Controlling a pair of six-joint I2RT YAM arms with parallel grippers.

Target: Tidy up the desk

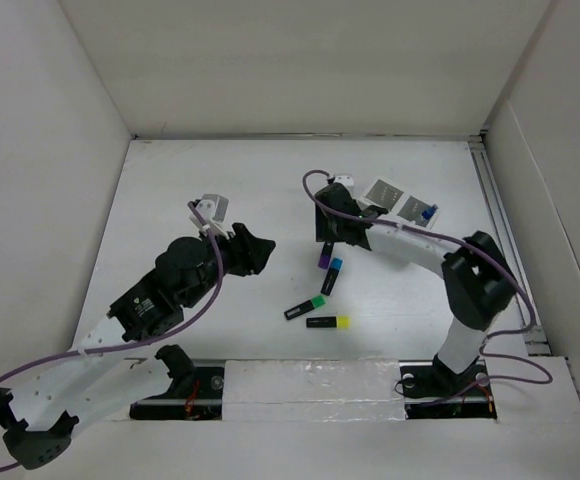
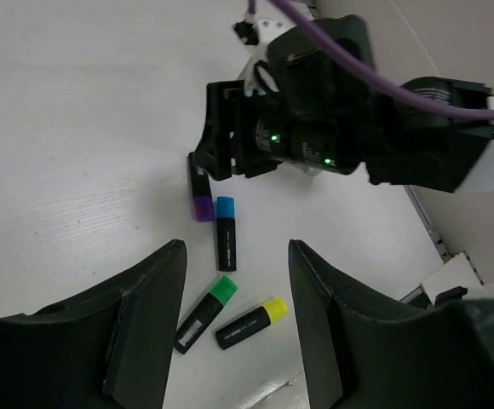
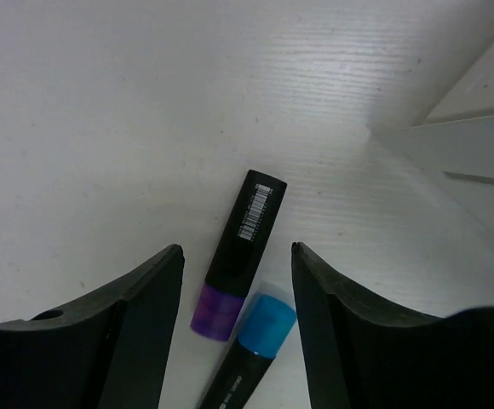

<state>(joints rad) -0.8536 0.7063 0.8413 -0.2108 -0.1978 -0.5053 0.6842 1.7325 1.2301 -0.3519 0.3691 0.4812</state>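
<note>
Left arm's fingers [image 2: 145,324], blunt black wedges, stand apart, holding nothing. The bench [image 1: 170,190], matte white with a faint grain, spreads under both arms between white wall panels [image 1: 300,60]. Near its middle lie four black-barrelled markers: green highlighter [image 1: 305,308], purple highlighter [image 1: 326,256], yellow highlighter [image 1: 327,322], blue highlighter [image 1: 332,276]. The left wrist view shows all four. The right wrist view shows only purple and blue, plus a barcode label [image 3: 255,209] on the purple one. Right arm's fingers [image 3: 136,332] stand apart either side of the purple highlighter, not touching it.
</note>
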